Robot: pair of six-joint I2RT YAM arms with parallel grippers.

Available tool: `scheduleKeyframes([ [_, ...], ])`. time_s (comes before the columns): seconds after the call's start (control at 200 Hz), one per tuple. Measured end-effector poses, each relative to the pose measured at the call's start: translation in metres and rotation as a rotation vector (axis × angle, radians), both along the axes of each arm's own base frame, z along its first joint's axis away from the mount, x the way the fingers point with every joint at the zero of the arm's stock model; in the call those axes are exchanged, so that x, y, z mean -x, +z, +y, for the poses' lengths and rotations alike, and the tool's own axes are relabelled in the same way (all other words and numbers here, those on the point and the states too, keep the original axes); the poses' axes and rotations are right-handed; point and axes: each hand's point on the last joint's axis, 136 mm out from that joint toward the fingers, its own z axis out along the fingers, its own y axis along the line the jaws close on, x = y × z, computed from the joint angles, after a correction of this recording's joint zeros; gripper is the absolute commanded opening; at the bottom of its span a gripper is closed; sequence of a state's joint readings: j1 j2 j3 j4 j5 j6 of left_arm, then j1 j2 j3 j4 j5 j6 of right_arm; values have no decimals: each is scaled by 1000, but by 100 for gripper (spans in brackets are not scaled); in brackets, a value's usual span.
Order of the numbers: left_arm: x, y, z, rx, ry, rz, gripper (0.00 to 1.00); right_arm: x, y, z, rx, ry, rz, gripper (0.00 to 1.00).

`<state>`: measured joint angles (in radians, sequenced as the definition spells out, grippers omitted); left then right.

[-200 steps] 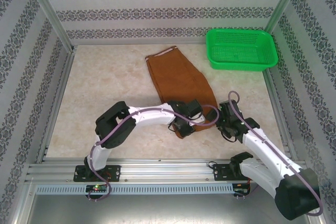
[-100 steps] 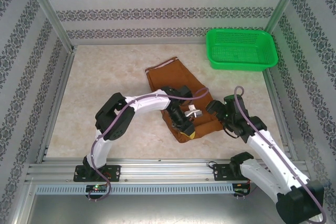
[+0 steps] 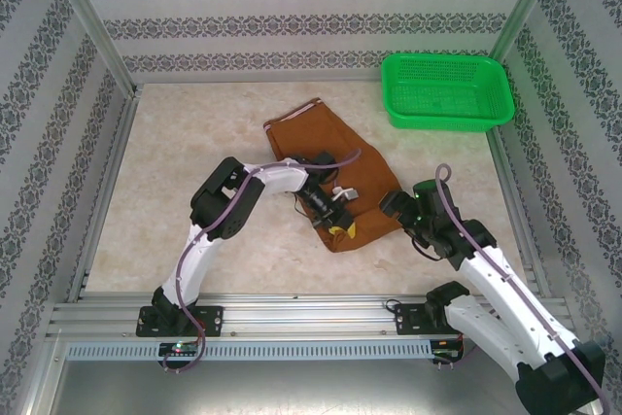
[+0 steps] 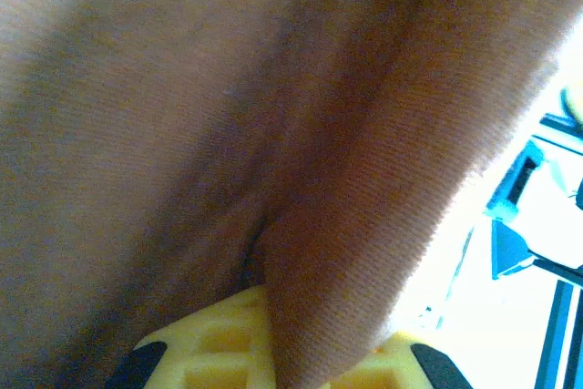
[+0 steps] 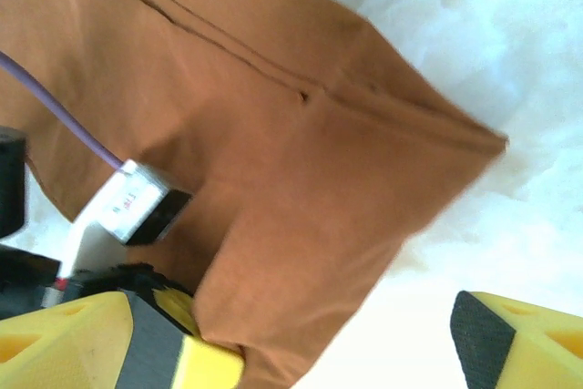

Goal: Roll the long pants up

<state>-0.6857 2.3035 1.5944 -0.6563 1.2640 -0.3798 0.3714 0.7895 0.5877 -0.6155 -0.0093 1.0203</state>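
Observation:
The long pants lie folded on the table's middle, rust-brown, with the pale-edged waist at the far left. My left gripper is over their near end, shut on a fold of the cloth. In the left wrist view that fold runs down between the yellow fingers. My right gripper hovers at the pants' near right edge, open. In the right wrist view the cloth's edge reaches in beside the left finger, and the right finger stands over bare table.
A green basket stands at the back right, apart from the pants. Patterned walls and metal posts close in the table on three sides. Bare table lies to the left of the pants.
My left gripper has risen a little, and the pants keep much the same shape. The right gripper has risen a little and opened slightly wider.

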Motion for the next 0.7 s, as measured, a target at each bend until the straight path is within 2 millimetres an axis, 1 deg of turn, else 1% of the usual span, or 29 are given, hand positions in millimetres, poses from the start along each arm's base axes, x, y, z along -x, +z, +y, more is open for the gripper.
scheduleKeyframes([
  [0.095,-6,7,-5,29,1,-9,0,-1,-20,5,6,10,58,92],
  [0.14,-6,9,-6,38,-1,-7,0,-1,-34,6,16,16,102,92],
  [0.205,-6,10,-6,47,-3,3,0,-1,-50,7,30,17,147,92],
  [0.285,-5,11,-6,59,-5,14,0,-5,-61,8,40,16,171,92],
  [0.385,-5,11,-5,75,-9,21,0,-15,-72,12,47,16,181,92],
  [0.425,-5,11,-4,83,-10,22,0,-18,-77,13,53,19,191,91],
  [0.465,-5,10,-3,87,-11,23,0,-21,-83,14,61,22,206,81],
  [0.535,-6,10,-1,96,-13,16,0,-29,-92,19,69,40,227,55],
  [0.555,-6,10,0,98,-14,12,0,-32,-94,21,66,41,227,37],
  [0.58,-7,10,1,102,-16,6,1,-34,-96,22,71,47,231,13],
  [0.585,-7,10,2,102,-15,6,1,-35,-96,22,70,46,231,11],
  [0.59,-7,10,2,102,-15,5,1,-35,-97,22,71,48,233,4],
  [0.595,-7,10,2,103,-16,4,2,-35,-97,22,72,49,233,1],
  [0.6,-7,10,2,104,-18,1,2,-36,-98,22,72,50,233,0],
  [0.699,-8,4,8,92,-30,-45,12,-43,-99,30,40,63,211,0],
])
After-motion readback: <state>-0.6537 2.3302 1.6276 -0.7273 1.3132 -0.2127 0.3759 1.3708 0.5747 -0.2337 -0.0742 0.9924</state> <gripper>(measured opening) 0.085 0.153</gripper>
